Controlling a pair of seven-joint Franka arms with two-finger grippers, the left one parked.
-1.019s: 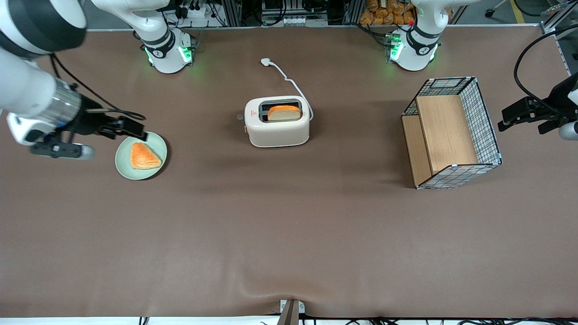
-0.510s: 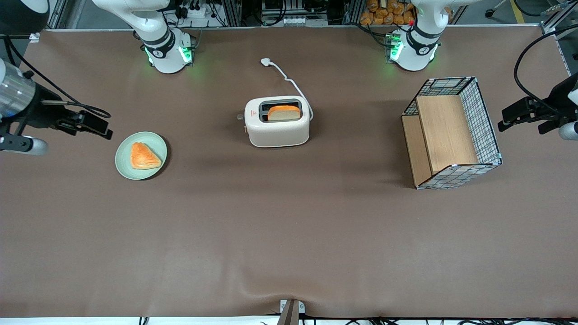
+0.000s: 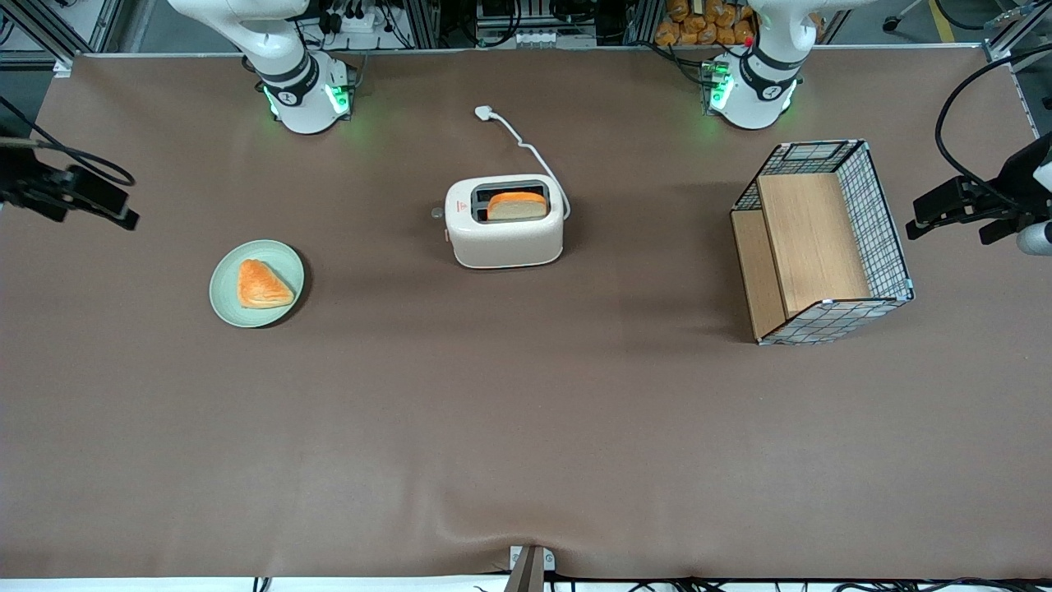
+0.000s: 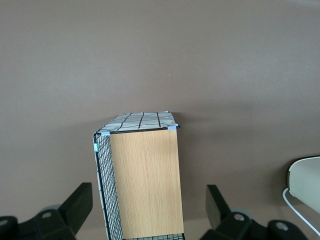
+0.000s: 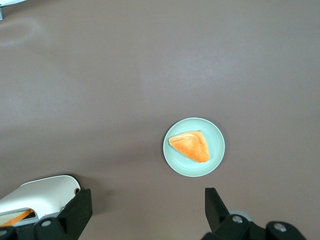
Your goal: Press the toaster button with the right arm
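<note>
The cream-white toaster (image 3: 505, 234) stands mid-table with a slice of toast (image 3: 518, 205) in one slot. Its small grey button (image 3: 436, 213) sticks out of the narrow end that faces the working arm's end of the table. My right gripper (image 3: 115, 210) is at the very edge of the front view, far toward the working arm's end and well apart from the toaster. In the right wrist view the gripper (image 5: 146, 200) is open and empty, high above the table, and the toaster's end (image 5: 40, 192) with the button (image 5: 76, 191) shows beside one finger.
A pale green plate (image 3: 222, 300) with an orange pastry (image 3: 263, 284) lies between gripper and toaster; it also shows in the right wrist view (image 5: 215, 160). The toaster's white cord and plug (image 3: 485, 112) trail away from the camera. A wire-and-wood basket (image 3: 822, 238) stands toward the parked arm's end.
The right arm has drawn back from beside the plate toward its end of the table and is now mostly out of the front view. The toaster and plate have not moved.
</note>
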